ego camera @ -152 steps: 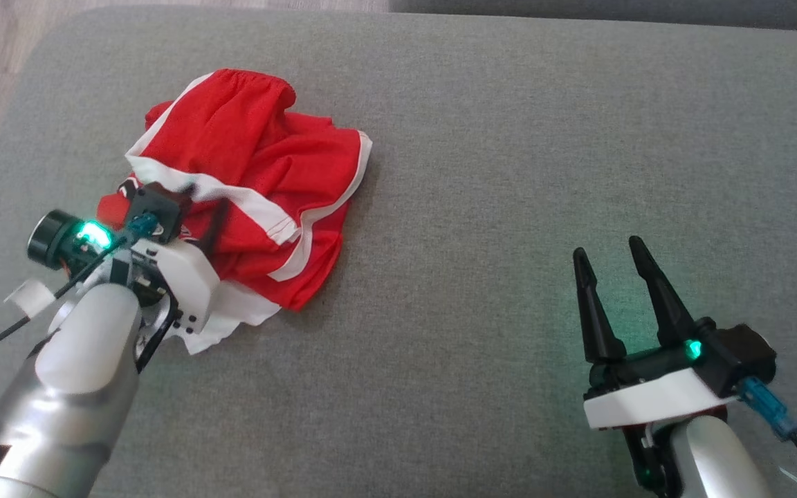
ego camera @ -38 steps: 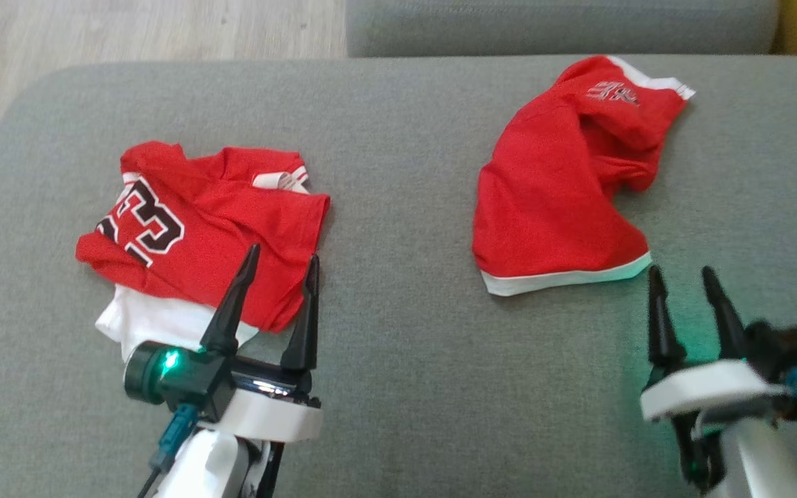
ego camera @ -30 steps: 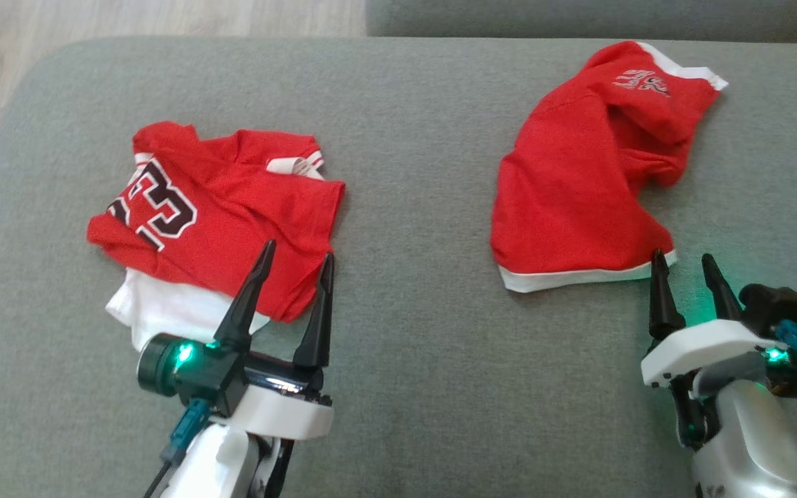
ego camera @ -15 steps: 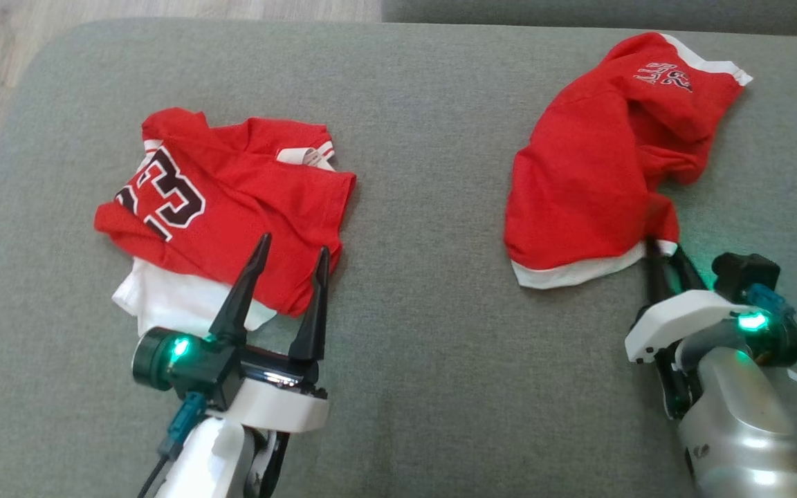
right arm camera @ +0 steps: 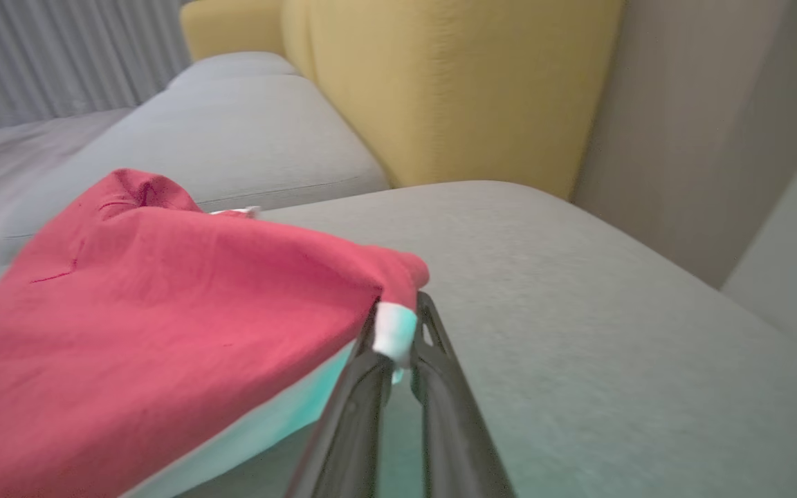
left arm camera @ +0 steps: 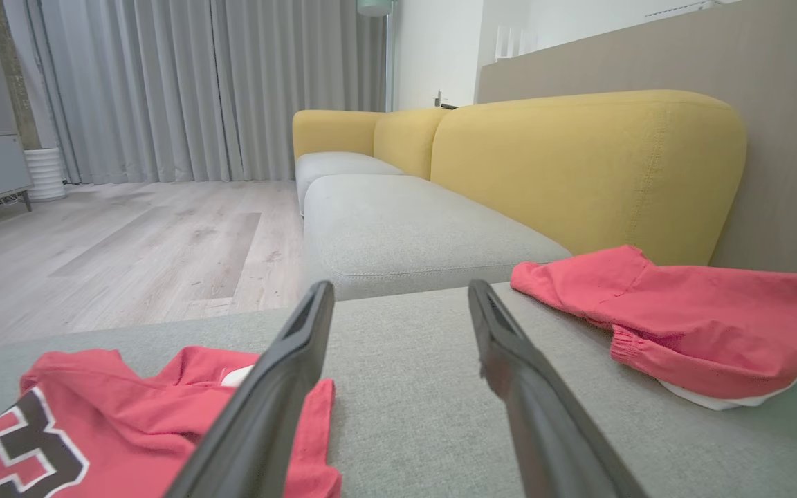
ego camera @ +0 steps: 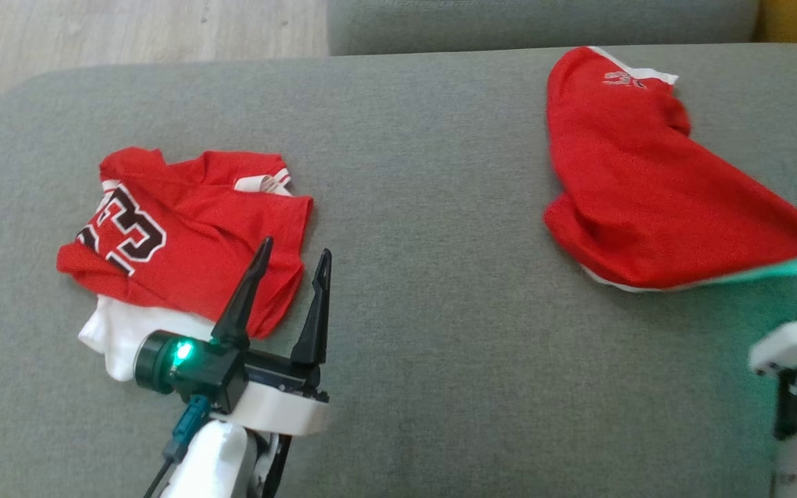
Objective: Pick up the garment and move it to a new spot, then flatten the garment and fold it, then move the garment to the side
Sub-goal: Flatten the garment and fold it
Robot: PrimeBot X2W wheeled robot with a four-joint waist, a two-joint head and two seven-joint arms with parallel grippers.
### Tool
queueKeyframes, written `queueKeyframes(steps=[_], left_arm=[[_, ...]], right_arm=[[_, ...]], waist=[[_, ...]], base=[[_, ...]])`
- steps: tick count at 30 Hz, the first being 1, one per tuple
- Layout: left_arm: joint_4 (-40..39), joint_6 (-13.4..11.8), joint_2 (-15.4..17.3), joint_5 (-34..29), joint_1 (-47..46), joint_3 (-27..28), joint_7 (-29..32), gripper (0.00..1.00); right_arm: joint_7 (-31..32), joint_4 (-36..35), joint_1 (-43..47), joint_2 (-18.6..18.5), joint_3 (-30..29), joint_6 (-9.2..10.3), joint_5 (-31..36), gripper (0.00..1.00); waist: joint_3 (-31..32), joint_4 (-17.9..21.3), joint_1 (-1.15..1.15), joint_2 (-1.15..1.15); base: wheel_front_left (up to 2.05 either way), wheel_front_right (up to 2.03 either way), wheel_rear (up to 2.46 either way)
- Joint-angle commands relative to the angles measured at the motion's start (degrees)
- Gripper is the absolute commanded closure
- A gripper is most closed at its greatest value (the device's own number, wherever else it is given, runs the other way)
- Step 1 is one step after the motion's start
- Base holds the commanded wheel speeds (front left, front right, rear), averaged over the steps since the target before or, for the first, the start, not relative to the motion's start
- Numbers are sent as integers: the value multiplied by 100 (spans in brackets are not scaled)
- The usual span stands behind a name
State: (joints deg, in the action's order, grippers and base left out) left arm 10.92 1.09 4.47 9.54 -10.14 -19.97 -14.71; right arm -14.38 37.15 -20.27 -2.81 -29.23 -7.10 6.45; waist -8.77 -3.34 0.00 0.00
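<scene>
Since half a second back, red shorts (ego camera: 647, 200) are pulled longer toward the right side of grey seat cushion (ego camera: 440, 360), near corner lifted, far end resting on the fabric; right gripper (right arm camera: 398, 332) is pinched almost closed on the white hem corner, cloth draping from it. Light, limp knit, likely to sag and bunch rather than keep shape, so hem corners and waistband look the sound places to grip. Left gripper (ego camera: 295, 247) has fingers spread wide, holding nothing, at the near edge of folded red jersey (ego camera: 184, 228), well apart from the shorts.
</scene>
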Motion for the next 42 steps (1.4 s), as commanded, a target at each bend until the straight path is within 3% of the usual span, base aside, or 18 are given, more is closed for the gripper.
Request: queueKeyframes(steps=[1,8,9,13,18,25,28,31,35,42], left_arm=[[-160,16,-23,-25,-62,191,-29,0],[-123,62,-66,-50,-22,170,-29,0],[-117,68,-70,-52,-21,176,-29,0],[-100,76,-77,-62,-20,207,-29,0],[-98,98,-84,-91,-13,249,-29,0],[-96,133,-74,-143,0,305,-29,0],[-96,142,-78,-161,-20,311,-29,0],[-96,158,-88,-169,-51,287,-29,0],[-95,182,-99,-172,-75,254,-29,0],[-59,199,-111,-171,-115,264,-29,0]], right_arm=[[-61,-272,-42,-7,-109,-39,149,100],[-5,-333,-162,-7,-1149,-39,609,100],[45,-248,-200,-7,-1226,-39,675,1],[16,-129,-334,-7,-1216,-39,777,0],[-55,-231,-397,-7,-746,-39,464,0],[-61,-1835,526,-7,1754,-39,-1080,0],[-61,-2497,1076,-7,2633,-39,-1433,0],[-61,-2710,1417,-7,3131,-39,-1466,0],[-61,-2585,1460,-7,3365,-39,-1289,0],[203,-1644,996,-7,3172,-39,-683,0]], waist=[[34,61,0,0],[33,136,0,0],[36,144,0,0],[49,190,0,0],[70,298,0,0],[89,495,0,0],[85,528,0,0],[56,497,0,0],[-20,387,0,0],[-137,121,0,0]], base=[[0,0,0],[0,0,0],[0,0,0],[0,0,0],[0,0,0],[0,0,0],[0,0,0],[0,0,0],[0,0,0],[0,0,0]])
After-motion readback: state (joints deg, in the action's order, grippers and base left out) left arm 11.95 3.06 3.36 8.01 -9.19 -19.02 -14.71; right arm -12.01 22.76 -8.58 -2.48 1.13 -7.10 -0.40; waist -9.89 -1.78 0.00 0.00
